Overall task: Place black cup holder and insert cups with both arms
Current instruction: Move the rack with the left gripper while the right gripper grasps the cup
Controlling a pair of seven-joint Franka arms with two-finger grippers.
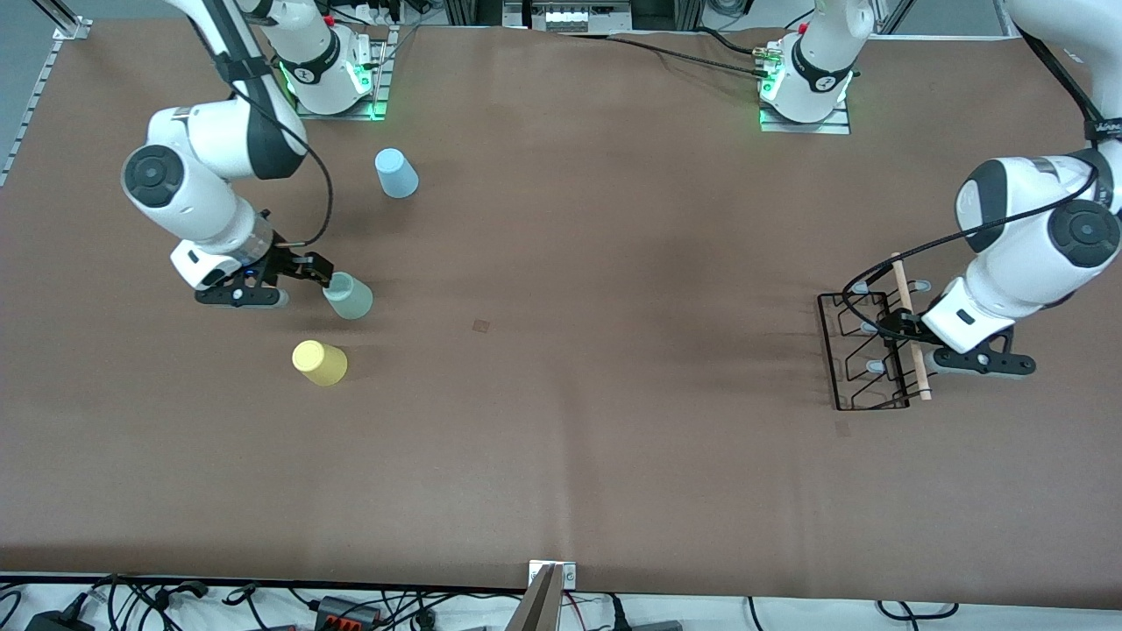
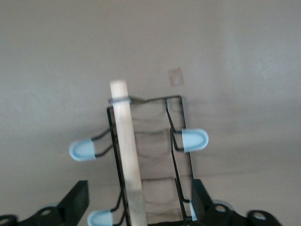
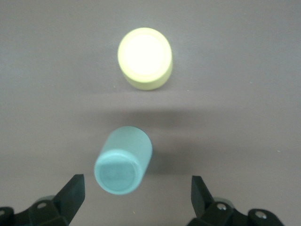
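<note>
**Both grippers spread wide, one at the rack handle, one at a cup**

Front view: the black cup holder (image 1: 868,355) stands on the brown table (image 1: 561,394) toward the left arm's end, its wooden rod handle (image 1: 910,326) running along the top and grey-tipped pegs sticking out to each side. The left gripper (image 1: 903,331) is down at that handle, about midway along it; from this angle it is hard to say whether the fingers touch the rod. Toward the right arm's end, three cups sit upside down on the table. The light blue cup (image 1: 396,173) is farthest from the camera, the yellow cup (image 1: 320,362) is nearest, and the grey-green cup (image 1: 348,295) stands between them. The right gripper (image 1: 317,272) is raised, close to the grey-green cup.

Left wrist view: the handle (image 2: 128,165) runs up between the two black fingers (image 2: 77,200) of the left gripper (image 2: 140,202). The fingers stand apart on either side of the rack, with a clear gap between each one and the rod, so nothing is held. The wire frame (image 2: 171,127) and pale blue-grey peg tips (image 2: 194,140) show around the rod.

Right wrist view: the right gripper (image 3: 138,195) is open, with the grey-green cup (image 3: 123,161) below its fingers (image 3: 73,193) and touching neither. The yellow cup (image 3: 145,57) stands well apart from the gripper.
</note>
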